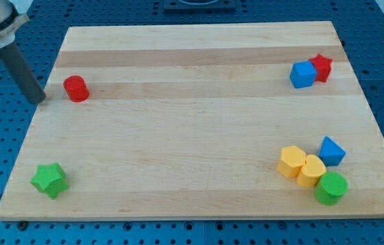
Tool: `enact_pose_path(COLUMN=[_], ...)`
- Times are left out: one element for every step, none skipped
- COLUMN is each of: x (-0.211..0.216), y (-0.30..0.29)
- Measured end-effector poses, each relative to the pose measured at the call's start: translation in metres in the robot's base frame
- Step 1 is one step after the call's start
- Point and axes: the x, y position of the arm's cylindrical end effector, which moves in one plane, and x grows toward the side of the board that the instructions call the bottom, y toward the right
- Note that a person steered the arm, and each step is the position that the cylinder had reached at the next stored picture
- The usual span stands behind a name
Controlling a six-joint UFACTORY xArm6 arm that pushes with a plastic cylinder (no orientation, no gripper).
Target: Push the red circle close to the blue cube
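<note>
Tip (39, 100): bare rod, no fingers to open or close; just left of red circle (76, 89), small gap.
Red circle: board's left edge, upper part.
Blue cube (303, 75): far right, touching red block (322, 68).
Push: rightward, centred behind circle, slightly upward, 1 steady stroke.

my tip (37, 100) left of red circle (76, 88) | blue cube (303, 74) far right, seemingly touching red star (322, 67)

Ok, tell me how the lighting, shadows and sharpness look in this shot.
Camera view: even, soft light, no glare on the wooden board; the red circle and green star cast only faint, short shadows; blocks are sharp edge to edge; my tip is crisp, left of the red circle, apart from it.
</note>
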Motion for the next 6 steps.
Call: enact_pose_path(x=[-0.011, -0.010, 0.010, 0.042, 0.058, 0.069], y=[0.003, 0.052, 0.134, 0.220, 0.312, 0.363])
